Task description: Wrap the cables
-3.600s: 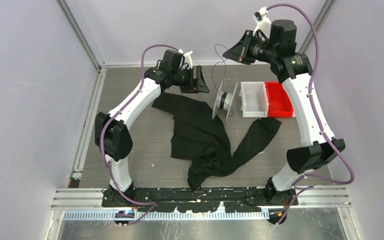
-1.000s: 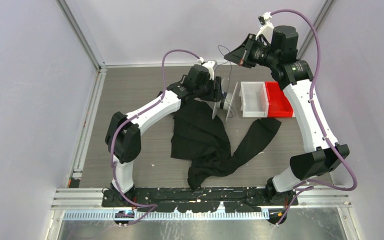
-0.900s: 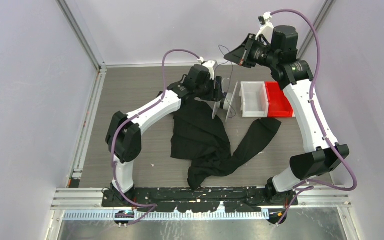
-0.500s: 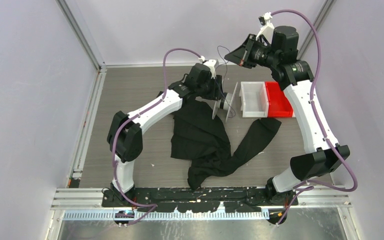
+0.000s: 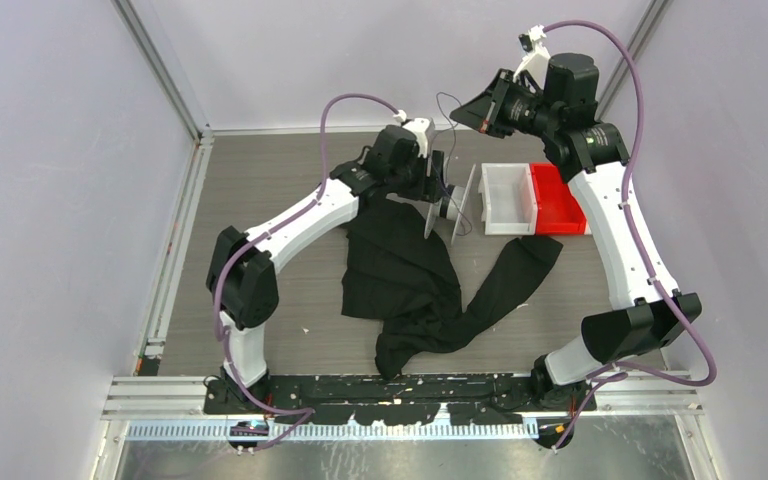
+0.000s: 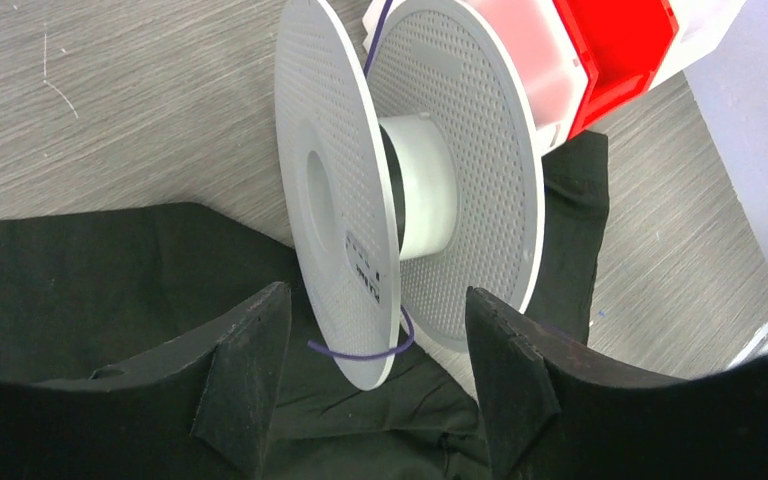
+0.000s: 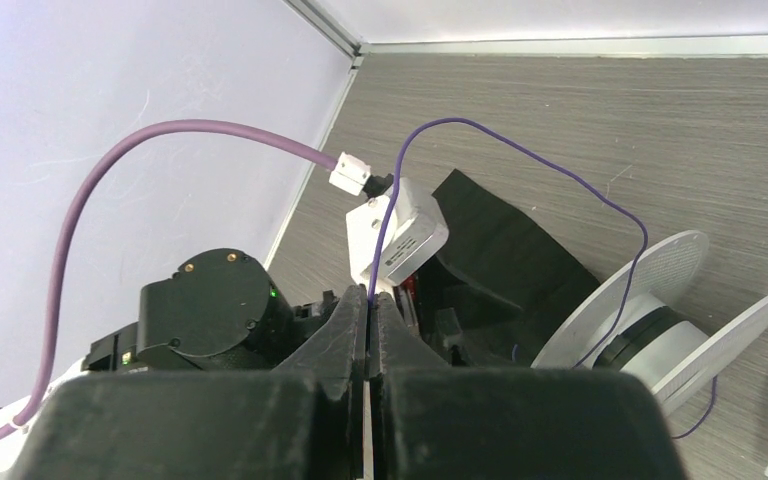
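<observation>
**A:** Where is the cable right now?

**B:** One end is pinched in the right gripper, which is held up in the air over the far edge of the table. From there the cable rises, arcs over and drops to the hub of the spool.

**A:** So the right jaws are closed?

**B:** Pressed right together, with only the thin wire coming out between them.

**A:** And the spool?

**B:** It stands on its two disc rims near the far edge, a little right of the middle, just beside the white bin. The red bin touches that one on its right. A dark band of wound wire sits on the hub. A short loop hangs across the bottom rim of the disc nearer the left arm.

**A:** What about the left gripper?

**B:** Its jaws stand wide apart on either side of the spool's lower rim. The nearer disc sits in the gap with clear space on both sides, so the gripper has hold of nothing. Whether one jaw brushes the farther disc, I cannot tell.

**A:** Anything else on the table?

**B:** A crumpled black cloth, spread from the foot of the spool across the middle towards the near edge
</observation>
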Controlling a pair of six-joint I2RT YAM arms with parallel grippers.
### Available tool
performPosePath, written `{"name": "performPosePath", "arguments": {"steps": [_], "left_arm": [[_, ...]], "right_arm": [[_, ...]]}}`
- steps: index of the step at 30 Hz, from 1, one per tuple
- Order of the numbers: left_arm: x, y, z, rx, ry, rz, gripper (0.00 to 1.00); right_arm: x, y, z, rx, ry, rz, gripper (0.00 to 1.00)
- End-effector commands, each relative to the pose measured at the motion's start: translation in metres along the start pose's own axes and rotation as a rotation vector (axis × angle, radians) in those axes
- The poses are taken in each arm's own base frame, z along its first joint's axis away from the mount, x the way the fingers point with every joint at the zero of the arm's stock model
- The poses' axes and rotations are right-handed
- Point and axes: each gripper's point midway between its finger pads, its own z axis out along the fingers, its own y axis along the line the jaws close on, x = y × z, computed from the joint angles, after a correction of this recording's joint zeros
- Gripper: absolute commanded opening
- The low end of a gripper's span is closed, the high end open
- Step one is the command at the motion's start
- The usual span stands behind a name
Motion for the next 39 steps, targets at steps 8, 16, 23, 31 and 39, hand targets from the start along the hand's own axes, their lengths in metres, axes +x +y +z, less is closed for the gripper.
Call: {"name": "performPosePath", "arguments": {"steps": [8, 16, 23, 31, 39], "left_arm": [[0.005, -0.009, -0.018, 0.027, 0.109, 0.209, 0.66], [0.014, -0.012, 0.001, 0.068, 0.124, 0.269, 0.65], [0.018, -0.010, 0.007, 0.061, 0.132, 0.294, 0.60], [0.021, -0.007, 0.009, 0.046, 0.133, 0.294, 0.54], [0.013, -0.003, 0.014, 0.007, 0.074, 0.258, 0.49]], "right_arm": [[-0.011, 0.016, -0.009, -0.030, -0.043, -0.023, 0.01], [-0.011, 0.016, -0.010, -0.031, -0.040, -0.021, 0.01], [-0.009, 0.016, -0.010, -0.029, -0.038, -0.022, 0.01], [-0.009, 0.015, -0.010, -0.028, -0.037, -0.021, 0.01], [-0.008, 0.015, -0.011, -0.027, -0.038, -0.021, 0.00]]}}
